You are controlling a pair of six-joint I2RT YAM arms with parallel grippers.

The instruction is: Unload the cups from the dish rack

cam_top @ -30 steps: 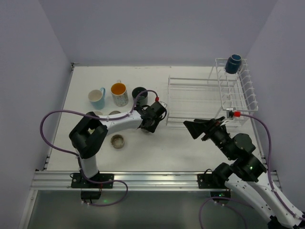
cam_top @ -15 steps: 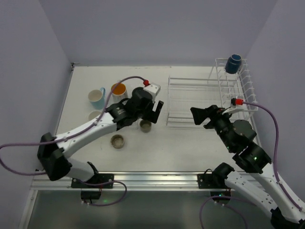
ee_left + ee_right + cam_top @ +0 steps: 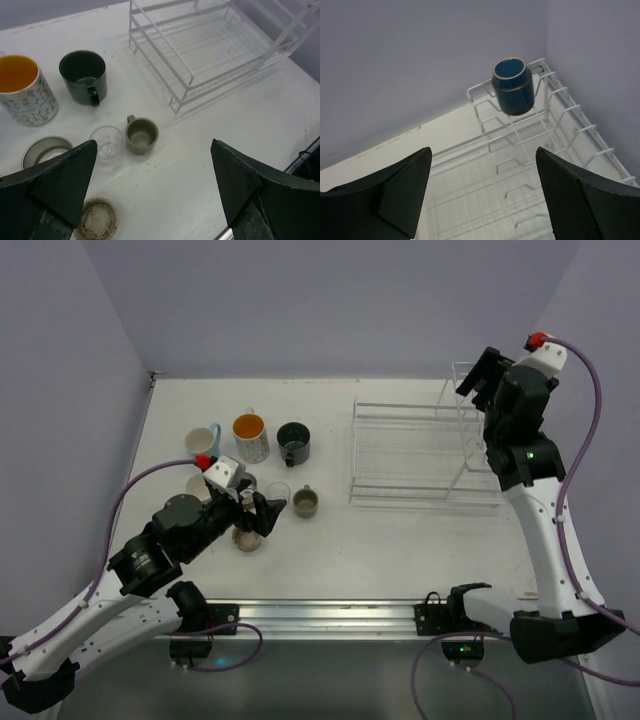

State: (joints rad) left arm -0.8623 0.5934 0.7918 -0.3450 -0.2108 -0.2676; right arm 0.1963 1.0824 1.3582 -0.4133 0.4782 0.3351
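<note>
Right hand (image 3: 484, 165) hovers wide and empty, facing the navy cup (image 3: 513, 86) perched on a top corner of the dish rack (image 3: 410, 452). Square the jaws around its body, close gently, lift clear of the wires. Left hand (image 3: 152, 150) gapes empty above the beige cup (image 3: 141, 135).

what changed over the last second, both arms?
Left gripper opened, left the small brown cup standing on the table and pulled back toward its base. Right gripper rose from the near edge of the dish rack to its far right end, open, facing the navy cup perched there. The dish rack, the navy cup and the other cups stayed put.
</note>
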